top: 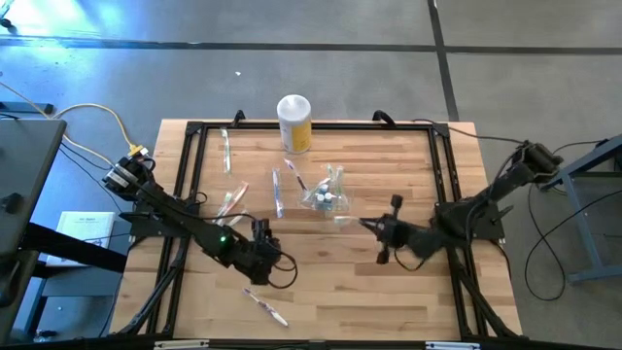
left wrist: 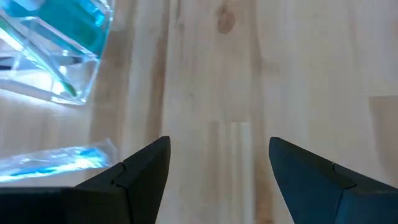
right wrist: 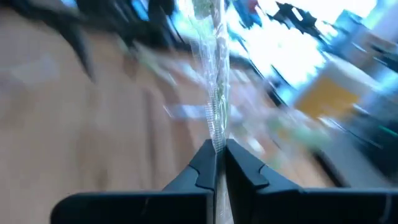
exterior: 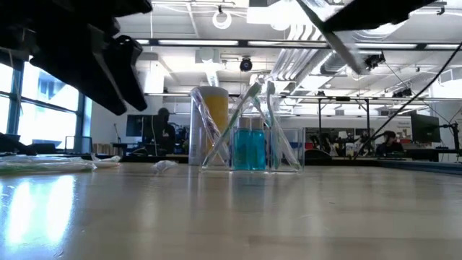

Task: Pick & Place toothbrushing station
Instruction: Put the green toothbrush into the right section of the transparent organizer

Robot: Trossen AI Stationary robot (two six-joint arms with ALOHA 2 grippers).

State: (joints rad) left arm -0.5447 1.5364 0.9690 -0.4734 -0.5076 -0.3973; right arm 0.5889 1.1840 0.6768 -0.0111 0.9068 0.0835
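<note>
A small clear holder [top: 328,194] is seen standing near the middle of the wooden table [top: 330,292], just in front of the taller yellow canister [top: 293,123] with a white top, which stands at the far edge. In the low view the holder [exterior: 251,148] is shown to carry blue-tinted contents and a few wrapped toothbrushes [exterior: 242,115] leaning upward out of it. The right gripper [top: 373,226] is held just beside the holder on its right, above the table, and its fingers [right wrist: 202,165] are pressed together on a clear-wrapped toothbrush [right wrist: 216,81], which runs forward from the fingertips; the brush's colour cannot be told. The left gripper [top: 260,229] is placed in front of the holder and to its left, low over the wood, with its two fingers [left wrist: 146,168] spread wide and only bare table between them. In the left wrist view a corner of the holder [left wrist: 59,46] and one wrapped brush [left wrist: 56,163] lying flat beside the gripper are shown. More wrapped brushes are seen lying loose on the table: one near the far left rail [top: 226,151], one to the left of the holder [top: 278,192], another farther left [top: 231,201], and one near the front edge [top: 264,305]
</note>
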